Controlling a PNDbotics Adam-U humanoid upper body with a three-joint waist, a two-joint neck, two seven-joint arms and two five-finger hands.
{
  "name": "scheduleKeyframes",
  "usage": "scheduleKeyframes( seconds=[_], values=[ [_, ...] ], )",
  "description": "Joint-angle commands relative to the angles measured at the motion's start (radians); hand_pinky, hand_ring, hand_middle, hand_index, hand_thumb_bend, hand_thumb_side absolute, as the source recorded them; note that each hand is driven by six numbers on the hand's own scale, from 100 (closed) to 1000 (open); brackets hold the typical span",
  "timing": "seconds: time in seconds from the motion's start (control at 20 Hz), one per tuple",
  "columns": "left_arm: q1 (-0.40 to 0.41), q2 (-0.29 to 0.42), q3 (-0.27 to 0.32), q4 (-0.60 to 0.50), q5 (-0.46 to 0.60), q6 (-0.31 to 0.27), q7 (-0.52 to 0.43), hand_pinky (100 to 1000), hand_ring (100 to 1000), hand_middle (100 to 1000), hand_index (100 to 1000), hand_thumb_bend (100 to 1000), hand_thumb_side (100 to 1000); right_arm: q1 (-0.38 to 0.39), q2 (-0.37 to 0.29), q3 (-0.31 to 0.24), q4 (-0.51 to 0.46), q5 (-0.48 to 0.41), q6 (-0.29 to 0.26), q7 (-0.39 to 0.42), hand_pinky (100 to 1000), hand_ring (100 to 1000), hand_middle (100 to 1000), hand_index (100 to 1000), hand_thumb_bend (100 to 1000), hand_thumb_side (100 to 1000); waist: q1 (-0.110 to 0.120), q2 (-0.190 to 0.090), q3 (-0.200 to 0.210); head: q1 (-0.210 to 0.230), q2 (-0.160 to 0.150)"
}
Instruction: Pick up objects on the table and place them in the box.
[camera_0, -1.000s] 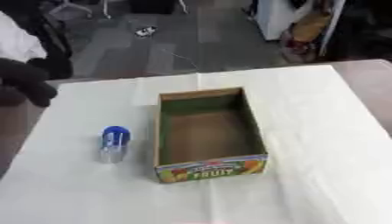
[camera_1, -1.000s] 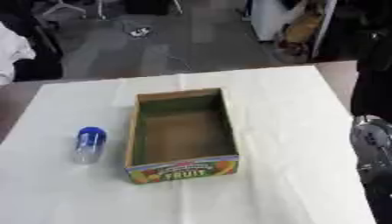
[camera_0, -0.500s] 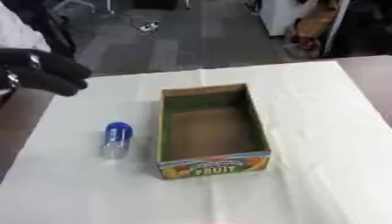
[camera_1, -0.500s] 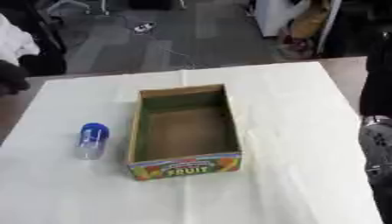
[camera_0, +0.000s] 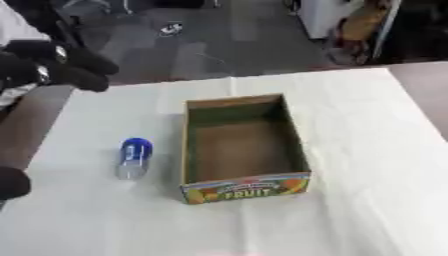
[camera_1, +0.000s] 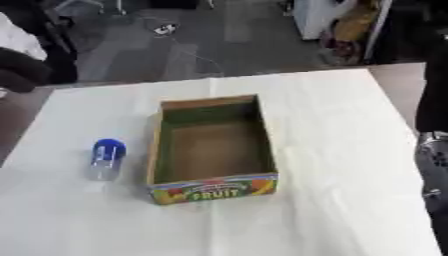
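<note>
A clear bottle with a blue cap (camera_0: 134, 157) lies on its side on the white cloth, a little left of the box. The cardboard box (camera_0: 290, 135), printed FRUIT on its near wall, stands open and empty in the middle of the table. My left hand (camera_0: 63, 66), black, hovers over the table's far left corner, well beyond the bottle and apart from it. Of my right arm, only a black forearm and a silver part (camera_1: 432, 152) show at the right edge, away from the box.
The white-covered table (camera_0: 367, 115) ends at the far side, with grey floor, chairs and clutter beyond it. A brown surface (camera_0: 26, 120) borders the cloth on the left. The dark thumb of my left hand (camera_0: 10, 182) shows at the lower left edge.
My left hand has come in from the left edge, moving right and farther away over the table's far left corner. The bottle and the box have stayed put.
</note>
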Motion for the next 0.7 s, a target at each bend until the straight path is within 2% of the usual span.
scheduleKeyframes(
  seconds=[0.05,0.1,0.15,0.35,0.7],
  values=[
    [-0.037,0.028,-0.004,0.034,-0.028,0.01,-0.014,664,728,858,889,560,879,-0.019,-0.025,-0.003,-0.01,-0.005,-0.131,0.139,238,311,416,521,106,1000,0.001,-0.007,-0.003,0.018,-0.001],
    [-0.048,0.024,-0.009,0.052,-0.034,0.007,-0.02,662,725,856,888,478,833,-0.021,-0.024,-0.003,-0.01,-0.005,-0.13,0.139,238,311,416,521,105,1000,0.002,-0.005,-0.004,0.021,-0.001],
    [-0.056,0.02,-0.012,0.07,-0.039,0.004,-0.027,661,723,853,883,567,867,-0.023,-0.024,-0.003,-0.01,-0.006,-0.128,0.139,239,311,416,521,105,1000,0.002,-0.004,-0.006,0.023,-0.003],
    [-0.086,0.004,-0.022,0.134,-0.059,-0.013,-0.047,660,720,847,875,584,850,-0.032,-0.02,-0.002,-0.01,-0.007,-0.121,0.138,240,311,416,521,106,1000,0.003,0.002,-0.011,0.032,-0.01],
    [-0.118,-0.028,-0.032,0.244,-0.139,-0.037,-0.073,674,726,839,877,625,837,-0.059,-0.002,-0.004,-0.01,-0.008,-0.106,0.131,241,310,416,520,100,1000,0.001,0.016,-0.03,0.056,-0.042]
  ],
)
